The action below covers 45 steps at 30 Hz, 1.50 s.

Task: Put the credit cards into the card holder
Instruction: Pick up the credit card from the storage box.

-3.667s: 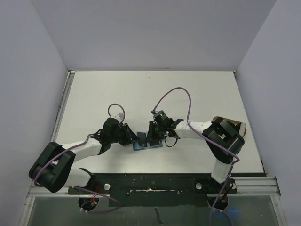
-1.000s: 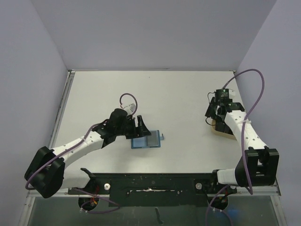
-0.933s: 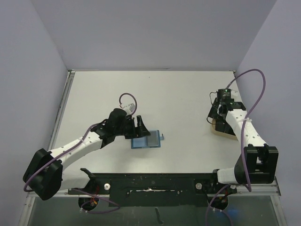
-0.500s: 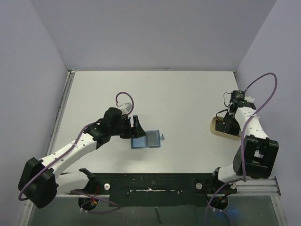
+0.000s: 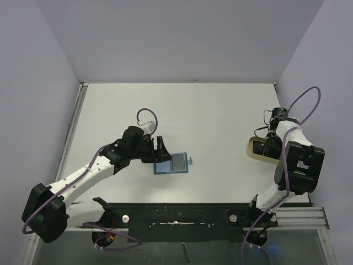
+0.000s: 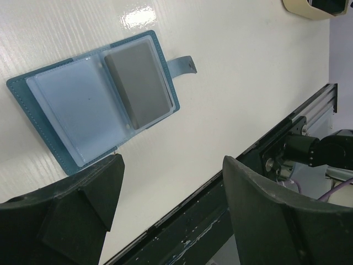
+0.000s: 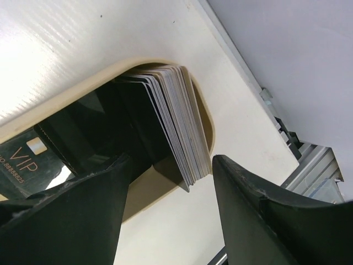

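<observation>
We see a white bench (image 5: 209, 110) from above, with two robot arms reaching out from its near edge. The card holder (image 5: 172, 164) lies open and flat on the bench near the middle, a little toward the near edge. It is teal outside and lighter blue inside. From the left wrist camera, a grey card (image 6: 137, 84) sits in one half of the holder, on the side where the small snap tab (image 6: 183, 64) sticks out. The other half shows only a clear pocket. The left fingers (image 6: 77, 193) are spread wide with nothing between them, just beside the holder and not touching it.

The right fingers (image 7: 66, 221) are at the right edge of the bench, also spread wide, over a beige tray (image 5: 255, 148). A stack of credit cards (image 7: 182, 121) stands on edge in the tray. A black card marked VIP (image 7: 27, 157) lies beside the stack.
</observation>
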Available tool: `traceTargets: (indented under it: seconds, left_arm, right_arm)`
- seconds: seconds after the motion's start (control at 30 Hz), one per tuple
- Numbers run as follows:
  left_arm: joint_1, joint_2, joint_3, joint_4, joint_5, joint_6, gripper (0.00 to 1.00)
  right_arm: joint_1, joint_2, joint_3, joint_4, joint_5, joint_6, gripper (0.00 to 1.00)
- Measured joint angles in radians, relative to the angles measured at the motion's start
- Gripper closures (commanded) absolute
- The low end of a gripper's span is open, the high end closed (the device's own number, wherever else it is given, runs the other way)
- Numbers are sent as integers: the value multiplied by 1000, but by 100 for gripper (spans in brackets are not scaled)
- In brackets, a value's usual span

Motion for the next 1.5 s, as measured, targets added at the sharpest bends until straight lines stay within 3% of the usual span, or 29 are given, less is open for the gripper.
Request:
traceTargets:
  seconds: [0.93, 1.23, 1.4, 1.5]
  left_arm:
    - [15, 24, 0, 2, 7, 12, 28]
    - [18, 24, 0, 3, 11, 12, 29]
    - [18, 24, 0, 3, 12, 12, 28]
    - [18, 24, 0, 3, 12, 12, 29]
  right_arm:
    - [-31, 31, 13, 21, 19, -31, 71]
    - [-31, 28, 17, 14, 18, -31, 73]
    - [-31, 28, 21, 11, 14, -31, 66]
    - [-31, 28, 21, 11, 14, -31, 71]
